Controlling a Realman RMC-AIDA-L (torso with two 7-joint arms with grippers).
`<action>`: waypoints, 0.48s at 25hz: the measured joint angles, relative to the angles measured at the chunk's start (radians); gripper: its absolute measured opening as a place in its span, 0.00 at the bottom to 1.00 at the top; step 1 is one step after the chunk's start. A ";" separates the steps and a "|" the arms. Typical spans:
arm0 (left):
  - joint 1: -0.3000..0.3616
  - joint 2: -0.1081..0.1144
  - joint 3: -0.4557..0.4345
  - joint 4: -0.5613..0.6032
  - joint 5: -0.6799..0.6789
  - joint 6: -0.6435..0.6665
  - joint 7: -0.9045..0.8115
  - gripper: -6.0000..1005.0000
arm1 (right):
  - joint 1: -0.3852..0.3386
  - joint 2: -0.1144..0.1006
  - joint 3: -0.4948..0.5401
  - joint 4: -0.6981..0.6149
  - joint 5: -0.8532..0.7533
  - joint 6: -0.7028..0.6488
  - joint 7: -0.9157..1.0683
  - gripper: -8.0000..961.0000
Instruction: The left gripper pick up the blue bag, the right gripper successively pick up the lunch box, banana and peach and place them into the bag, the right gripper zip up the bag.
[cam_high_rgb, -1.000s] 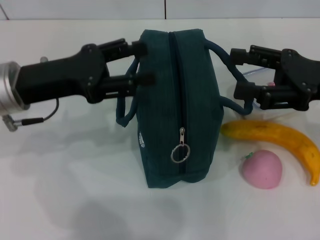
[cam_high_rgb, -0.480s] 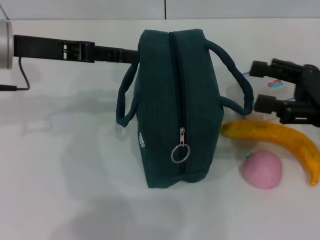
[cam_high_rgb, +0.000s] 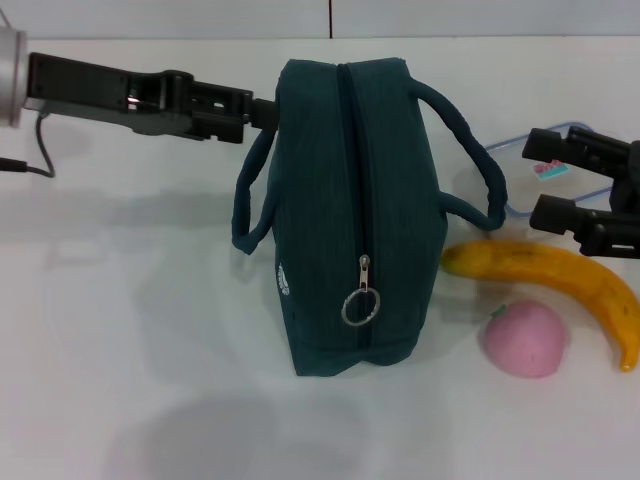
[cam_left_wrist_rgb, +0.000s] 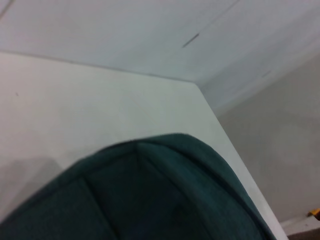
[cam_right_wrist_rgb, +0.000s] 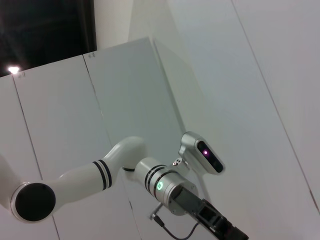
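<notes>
The blue bag (cam_high_rgb: 350, 200) stands zipped shut at the table's middle, its ring pull (cam_high_rgb: 360, 306) toward me. Its fabric fills the lower part of the left wrist view (cam_left_wrist_rgb: 150, 200). My left gripper (cam_high_rgb: 258, 112) reaches in from the left, edge-on, touching the bag's far left side above the left handle (cam_high_rgb: 248, 195). My right gripper (cam_high_rgb: 535, 178) is open to the right of the bag, its fingers apart over the clear lunch box (cam_high_rgb: 515, 192), holding nothing. The banana (cam_high_rgb: 560, 272) and the pink peach (cam_high_rgb: 527, 338) lie in front of it.
The bag's right handle (cam_high_rgb: 480, 160) loops out toward the right gripper. The white table (cam_high_rgb: 150, 350) ends at a wall behind. The right wrist view shows the left arm (cam_right_wrist_rgb: 160, 185) with its green light against white wall panels.
My left gripper has turned edge-on and moved to the bag's far left corner. My right gripper has drawn back to the right, away from the bag's right handle.
</notes>
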 joint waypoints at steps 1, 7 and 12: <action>-0.004 -0.003 0.004 -0.004 0.001 0.003 -0.010 0.80 | 0.000 0.000 0.000 0.000 -0.001 0.000 0.000 0.89; -0.049 -0.009 0.029 -0.080 0.017 0.004 -0.032 0.80 | -0.001 0.002 0.000 0.001 -0.003 0.000 -0.017 0.88; -0.085 -0.016 0.031 -0.122 0.038 0.001 -0.037 0.79 | -0.005 0.003 0.000 0.004 -0.004 0.005 -0.032 0.88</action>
